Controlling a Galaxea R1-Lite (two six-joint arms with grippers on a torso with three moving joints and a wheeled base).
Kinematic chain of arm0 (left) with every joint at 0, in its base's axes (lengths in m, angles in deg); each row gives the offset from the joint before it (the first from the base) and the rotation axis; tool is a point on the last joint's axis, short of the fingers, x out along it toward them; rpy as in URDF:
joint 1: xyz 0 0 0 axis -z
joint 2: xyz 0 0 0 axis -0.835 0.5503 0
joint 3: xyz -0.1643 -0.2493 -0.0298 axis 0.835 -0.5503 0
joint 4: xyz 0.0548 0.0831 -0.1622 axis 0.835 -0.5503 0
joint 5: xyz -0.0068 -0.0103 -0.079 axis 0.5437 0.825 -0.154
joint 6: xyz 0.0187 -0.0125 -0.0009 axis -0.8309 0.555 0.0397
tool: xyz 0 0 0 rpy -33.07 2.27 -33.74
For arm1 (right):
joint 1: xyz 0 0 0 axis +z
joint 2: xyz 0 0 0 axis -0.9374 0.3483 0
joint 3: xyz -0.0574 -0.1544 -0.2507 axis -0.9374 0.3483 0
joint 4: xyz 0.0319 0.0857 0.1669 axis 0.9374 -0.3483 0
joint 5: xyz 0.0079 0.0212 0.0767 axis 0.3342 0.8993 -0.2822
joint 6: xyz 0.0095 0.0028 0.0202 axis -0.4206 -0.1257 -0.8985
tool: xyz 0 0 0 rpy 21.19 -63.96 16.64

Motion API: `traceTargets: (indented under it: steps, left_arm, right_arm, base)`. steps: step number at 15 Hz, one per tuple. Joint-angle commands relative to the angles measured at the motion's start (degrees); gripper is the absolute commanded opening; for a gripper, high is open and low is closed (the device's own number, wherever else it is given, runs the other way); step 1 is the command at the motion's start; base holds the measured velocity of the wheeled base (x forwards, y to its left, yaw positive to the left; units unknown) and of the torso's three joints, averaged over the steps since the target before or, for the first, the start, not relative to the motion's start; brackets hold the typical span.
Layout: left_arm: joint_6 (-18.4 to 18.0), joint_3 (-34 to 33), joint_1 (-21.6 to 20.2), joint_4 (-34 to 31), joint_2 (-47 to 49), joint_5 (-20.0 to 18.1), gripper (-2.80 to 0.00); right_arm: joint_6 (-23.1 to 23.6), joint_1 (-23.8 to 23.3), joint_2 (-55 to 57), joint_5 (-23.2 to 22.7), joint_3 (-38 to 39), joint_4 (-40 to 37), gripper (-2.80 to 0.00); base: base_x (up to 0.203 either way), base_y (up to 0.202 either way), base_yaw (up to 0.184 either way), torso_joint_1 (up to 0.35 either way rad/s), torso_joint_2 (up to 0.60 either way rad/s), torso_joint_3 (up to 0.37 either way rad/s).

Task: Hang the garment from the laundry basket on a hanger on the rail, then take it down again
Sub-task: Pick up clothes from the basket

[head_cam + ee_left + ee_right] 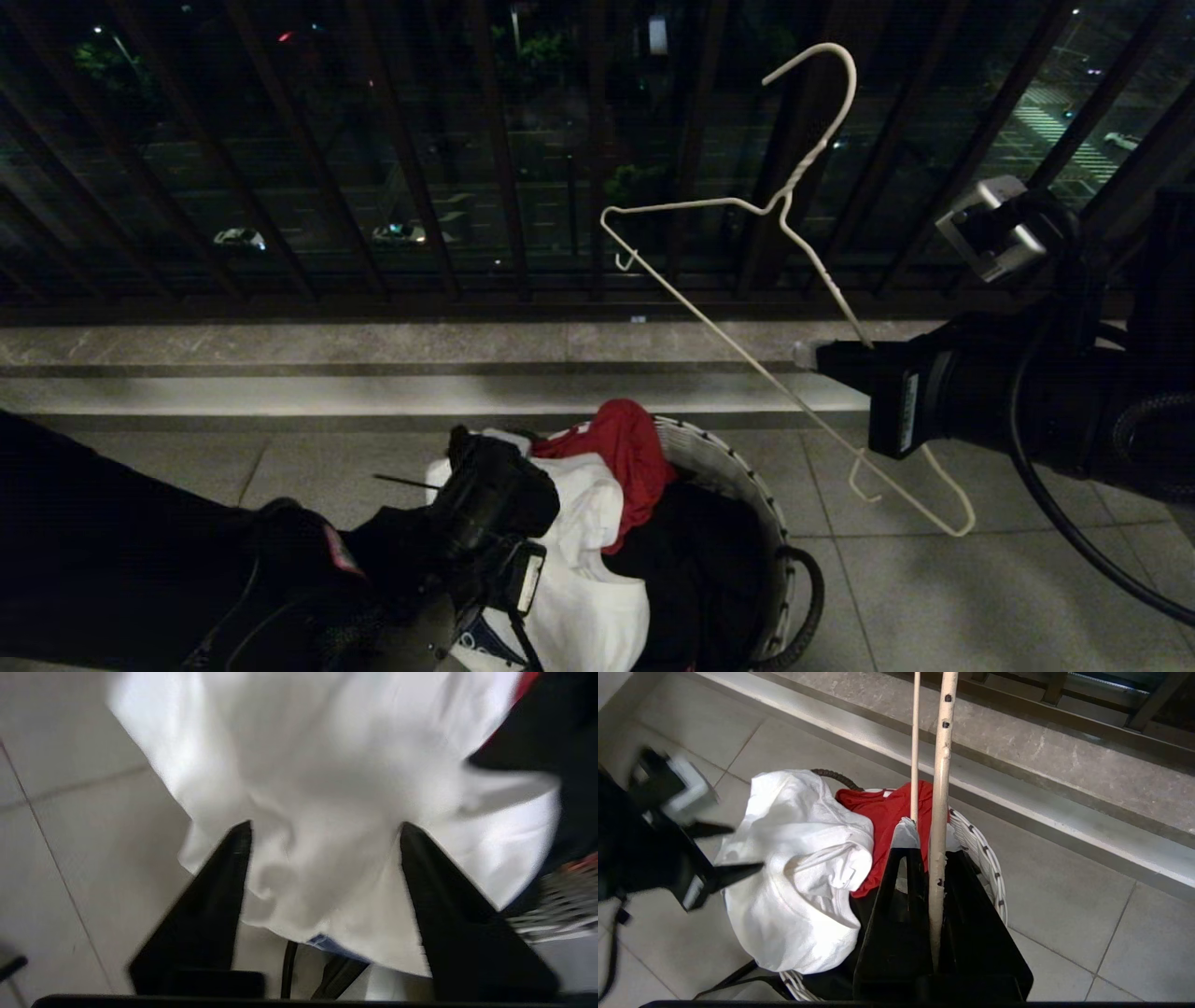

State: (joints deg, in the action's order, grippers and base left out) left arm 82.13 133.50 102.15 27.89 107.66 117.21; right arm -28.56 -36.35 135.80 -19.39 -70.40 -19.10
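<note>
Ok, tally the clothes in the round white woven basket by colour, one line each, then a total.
White short-sleeved T-shirt, draped over the basket's rim: 1
Red cloth: 1
Black garment: 1
Total: 3

black arms, silver cameras, loose cables

both arms are matte black. the left gripper [322, 858] has two long, flat black fingers [210, 914] that taper to points. its wrist carries a white label, a small red-edged sticker and thin black cables. the right gripper [920, 858] is also black and wedge-shaped. its arm has a blocky casing with a narrow white label, a silver box camera [994, 229] on top, and a thick black cable looping below.
</note>
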Motion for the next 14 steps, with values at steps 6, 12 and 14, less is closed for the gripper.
traceTargets:
  steps: [6, 12, 14]
  left_arm:
    - [-0.85, 8.19, 0.08, -6.54, -2.6, 0.22, -2.8]
    - [-9.44, 14.23, 0.0, -6.6, 4.25, 0.03, -2.8]
    - [-13.6, 17.28, 0.0, -6.58, 6.61, -0.07, -2.8]
  right_arm:
    - [0.06, 0.04, -0.09, 0.06, 0.02, 0.11, -2.8]
    - [0.04, 0.04, 0.0, 0.1, 0.02, 0.11, -2.8]
    - [0.11, 0.04, 0.0, 0.1, -0.06, 0.11, -2.8]
  base:
    - [0.0, 0.0, 0.0, 0.0, 0.0, 0.0]
    - [0.0, 0.0, 0.0, 0.0, 0.0, 0.0]
    - [0.0, 0.0, 0.0, 0.0, 0.0, 0.0]
